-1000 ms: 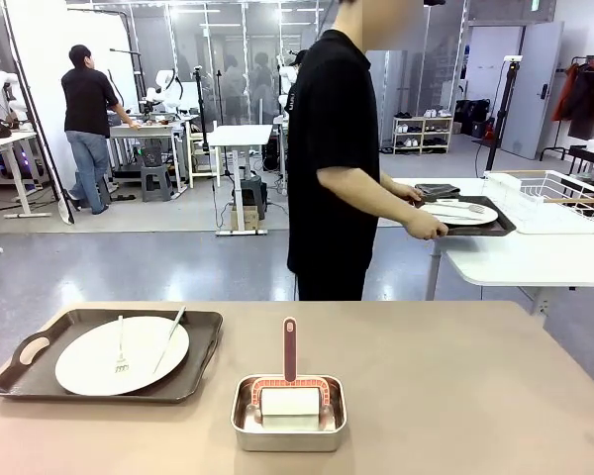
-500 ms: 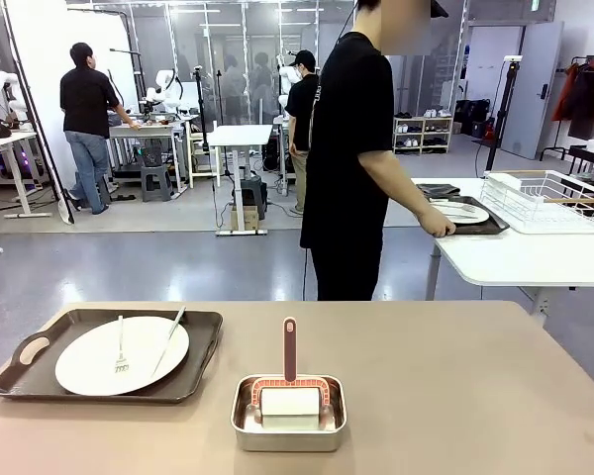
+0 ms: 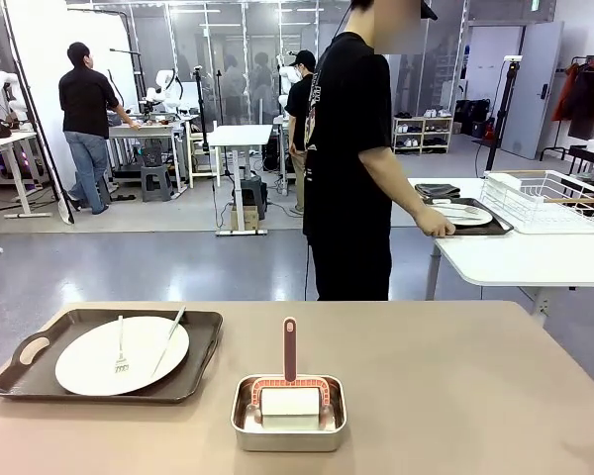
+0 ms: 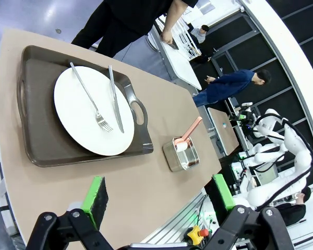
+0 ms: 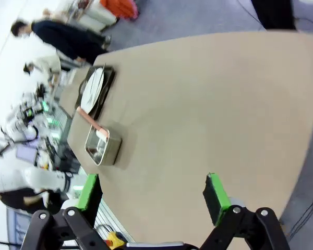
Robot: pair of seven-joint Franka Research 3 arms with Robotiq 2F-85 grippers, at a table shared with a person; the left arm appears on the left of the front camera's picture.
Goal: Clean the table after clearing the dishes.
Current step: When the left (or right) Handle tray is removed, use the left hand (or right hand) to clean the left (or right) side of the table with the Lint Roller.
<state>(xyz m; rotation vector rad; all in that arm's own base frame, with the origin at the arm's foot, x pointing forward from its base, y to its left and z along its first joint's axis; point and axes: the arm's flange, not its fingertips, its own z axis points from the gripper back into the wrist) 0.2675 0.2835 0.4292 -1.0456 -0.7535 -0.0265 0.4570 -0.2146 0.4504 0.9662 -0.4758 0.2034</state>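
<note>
The tan table point(image 3: 455, 376) carries one set of dishes at its left: a white plate point(image 3: 122, 354) with fork and knife on a dark brown tray point(image 3: 40, 381). A second tray with a plate point(image 3: 465, 215) lies on the white side table, with the person's hand point(image 3: 438, 228) on its near edge. In the left wrist view my left gripper point(image 4: 159, 194) hangs open above the table's near edge, with the plate point(image 4: 88, 117) and its tray point(image 4: 41, 151) ahead. My right gripper point(image 5: 152, 195) is also open over bare tabletop point(image 5: 208, 104), holding nothing.
A small steel pan point(image 3: 289, 411) holding a white-padded brush with a pink handle stands at the front middle of the table; it also shows as the pan point(image 4: 181, 154) and the pan point(image 5: 101, 146). A white wire basket point(image 3: 549, 198) sits on the side table.
The person, who was carrying the second tray a second ago, has set it down on the white side table and keeps a hand on it. Nothing on the tan table moved.
</note>
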